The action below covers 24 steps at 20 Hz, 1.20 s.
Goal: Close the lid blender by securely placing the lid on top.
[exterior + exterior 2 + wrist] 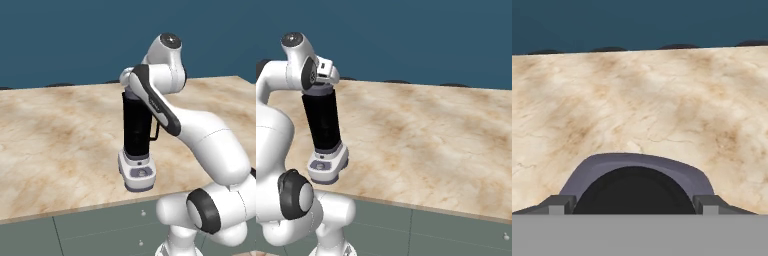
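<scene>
The blender (137, 130) is a tall black jar with a side handle on a light grey base, standing near the counter's front edge; it also shows as the blender (322, 122). The grey lid (321, 90) rests at the jar's top, directly under my hand. In the hand view the lid (602, 167) shows its grey rim and dark round knob. My gripper (633, 205) is shut on the lid, with a fingertip against each side of the knob. The forearm hides the jar's top in the left base view, so I cannot tell how fully the lid is seated.
The marble counter (55, 140) spreads wide to the left, right and behind the blender. A dark blue wall (421, 35) stands behind it. Grey cabinet drawers (456, 230) run below the front edge. Low dark shapes (607, 49) line the counter's back edge.
</scene>
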Tool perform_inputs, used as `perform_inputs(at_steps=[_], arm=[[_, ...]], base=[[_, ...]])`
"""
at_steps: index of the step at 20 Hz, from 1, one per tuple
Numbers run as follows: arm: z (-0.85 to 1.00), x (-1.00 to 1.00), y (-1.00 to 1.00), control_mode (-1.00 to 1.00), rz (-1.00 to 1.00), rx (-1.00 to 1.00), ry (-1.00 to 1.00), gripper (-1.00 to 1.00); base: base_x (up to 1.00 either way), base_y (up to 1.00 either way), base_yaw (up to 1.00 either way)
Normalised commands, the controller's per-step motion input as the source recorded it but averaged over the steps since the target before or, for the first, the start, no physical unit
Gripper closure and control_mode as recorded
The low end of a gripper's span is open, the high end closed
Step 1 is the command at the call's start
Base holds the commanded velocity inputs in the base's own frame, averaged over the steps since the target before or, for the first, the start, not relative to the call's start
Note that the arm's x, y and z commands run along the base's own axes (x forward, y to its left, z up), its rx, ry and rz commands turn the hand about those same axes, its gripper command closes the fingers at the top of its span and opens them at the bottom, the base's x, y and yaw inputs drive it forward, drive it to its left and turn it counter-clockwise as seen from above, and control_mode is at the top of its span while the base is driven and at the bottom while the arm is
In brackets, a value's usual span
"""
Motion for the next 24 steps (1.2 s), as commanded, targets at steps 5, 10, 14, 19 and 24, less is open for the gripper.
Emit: perform_inputs(at_steps=[5,10,14,19,24], arm=[[-0.20,0.00,-0.04,-1.00,0.00,0.03,-0.19,1.00],[-0.35,-0.05,0.00,-1.00,0.00,0.00,-0.26,1.00],[-0.33,0.07,0.00,-1.00,0.00,0.00,-0.07,1.00],[-0.23,0.02,0.00,-1.00,0.00,0.00,-0.09,1.00],[-0.18,0.00,0.00,-1.00,0.00,-0.01,-0.03,1.00]], base=[[0.00,0.00,0.00],[0.00,0.00,0.00],[0.00,0.00,0.00],[0.00,0.00,0.00],[0.00,0.00,0.00]])
